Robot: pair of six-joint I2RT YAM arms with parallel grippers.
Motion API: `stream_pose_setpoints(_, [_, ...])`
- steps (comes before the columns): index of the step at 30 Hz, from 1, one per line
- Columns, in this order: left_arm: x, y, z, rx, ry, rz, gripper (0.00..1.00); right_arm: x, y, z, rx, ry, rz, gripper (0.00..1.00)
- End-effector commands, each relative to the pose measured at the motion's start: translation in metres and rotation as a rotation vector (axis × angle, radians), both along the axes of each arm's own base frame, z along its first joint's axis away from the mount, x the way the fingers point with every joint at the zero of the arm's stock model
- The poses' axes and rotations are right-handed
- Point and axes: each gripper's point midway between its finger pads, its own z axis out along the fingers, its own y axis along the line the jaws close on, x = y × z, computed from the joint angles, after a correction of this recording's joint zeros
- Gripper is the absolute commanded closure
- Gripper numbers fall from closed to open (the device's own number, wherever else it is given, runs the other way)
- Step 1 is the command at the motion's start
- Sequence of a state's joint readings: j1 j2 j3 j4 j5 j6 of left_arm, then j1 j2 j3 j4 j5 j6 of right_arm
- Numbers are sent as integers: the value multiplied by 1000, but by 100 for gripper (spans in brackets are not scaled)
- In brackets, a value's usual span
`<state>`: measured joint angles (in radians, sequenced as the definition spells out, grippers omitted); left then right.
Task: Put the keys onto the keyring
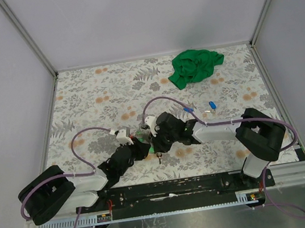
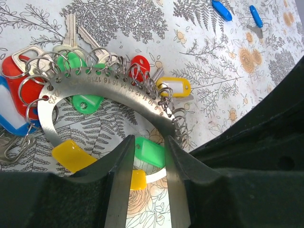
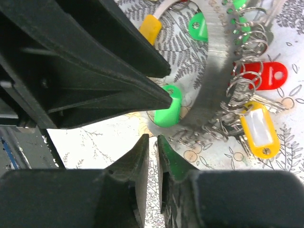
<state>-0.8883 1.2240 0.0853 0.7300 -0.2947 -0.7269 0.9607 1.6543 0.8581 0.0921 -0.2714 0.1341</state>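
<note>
top view: the left gripper (image 1: 145, 146) and right gripper (image 1: 158, 143) meet tip to tip just toward 6 o'clock of the centre of the table (image 1: 82, 101), hiding most of what lies between them. a green cloth (image 1: 194, 66) sits at 1 o'clock. one blue key (image 1: 187, 110) and a second blue key (image 1: 212, 105) lie loose at 2 o'clock of the grippers.

left wrist: the keyring (image 2: 95, 88), a flat numbered steel band strung with split rings (image 2: 61, 61) and coloured tags, arcs from 9 o'clock over 12 down to the fingers at 6. a green tag (image 2: 149, 151) sits in the gap between the jaws; whether they clench it i cannot tell.

right wrist: the right jaws stand released, a narrow slit apart with nothing in it, aimed at the green tag at 12 o'clock. the band runs at 1 o'clock.
</note>
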Motion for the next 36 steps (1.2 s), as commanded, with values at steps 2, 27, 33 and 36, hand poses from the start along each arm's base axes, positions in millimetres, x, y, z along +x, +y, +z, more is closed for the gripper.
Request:
stream_pose_setpoints(2, [5, 6, 1, -12, -3, 43, 70, -4, 17, 16, 2, -44, 45, 78])
stream_pose_setpoints(27, [3, 0, -1, -4, 12, 13, 70, 12, -20, 0, -168, -223, 82, 70])
stream_pose_setpoints(33, [3, 0, -1, -3, 11, 11, 70, 12, -16, -4, -164, -226, 106, 71])
stream_pose_setpoints(36, [3, 0, 0, -4, 10, 9, 70, 9, -15, -7, -161, -214, 121, 73])
